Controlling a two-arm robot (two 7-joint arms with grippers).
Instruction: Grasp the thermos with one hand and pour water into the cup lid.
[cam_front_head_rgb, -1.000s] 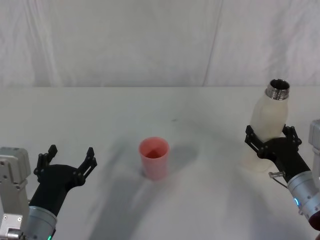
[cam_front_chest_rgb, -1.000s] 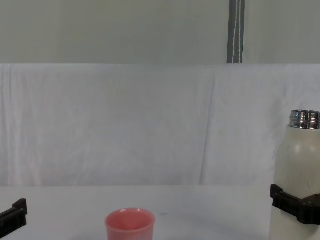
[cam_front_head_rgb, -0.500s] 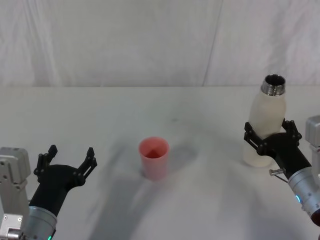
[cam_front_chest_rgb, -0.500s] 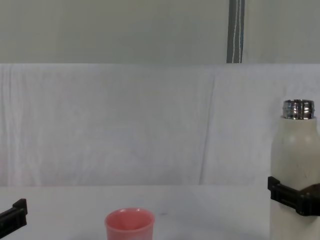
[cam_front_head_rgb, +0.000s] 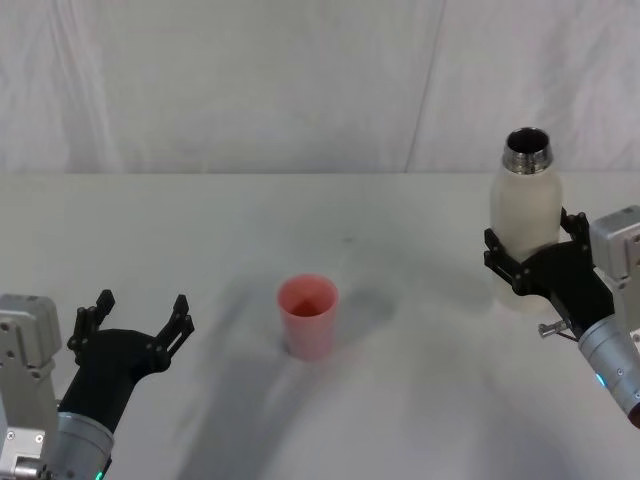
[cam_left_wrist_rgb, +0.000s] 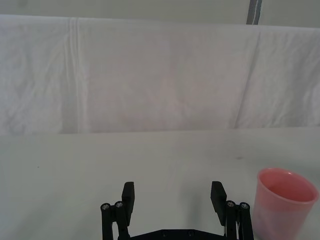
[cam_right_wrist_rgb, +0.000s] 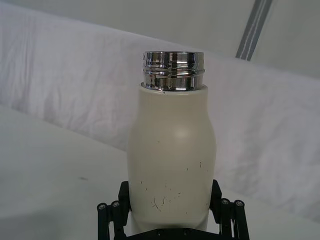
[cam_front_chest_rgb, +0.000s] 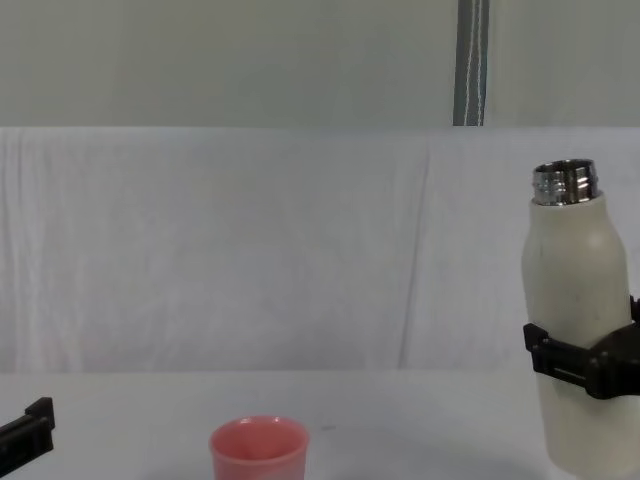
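The thermos (cam_front_head_rgb: 524, 205) is a cream-white bottle with an open steel neck. It is held upright above the right of the table, and my right gripper (cam_front_head_rgb: 533, 262) is shut on its lower body. In the chest view the thermos (cam_front_chest_rgb: 568, 290) hangs slightly above the tabletop in the right gripper (cam_front_chest_rgb: 585, 365). The right wrist view shows the thermos (cam_right_wrist_rgb: 171, 160) held between the black fingers (cam_right_wrist_rgb: 125, 200). The pink cup lid (cam_front_head_rgb: 308, 315) stands upright at the table's middle, well to the left of the thermos. My left gripper (cam_front_head_rgb: 140, 318) rests open at the near left, with the cup lid (cam_left_wrist_rgb: 283, 200) beside it.
A white cloth covers the table (cam_front_head_rgb: 400, 420) and hangs as a backdrop (cam_front_head_rgb: 300, 80). A grey pole (cam_front_chest_rgb: 470, 60) rises behind the backdrop. Bare tabletop lies between the cup lid and the thermos.
My right gripper has raised the thermos and carried it a little to the left. The bottle has stayed upright. The left arm and the cup lid have stayed put.
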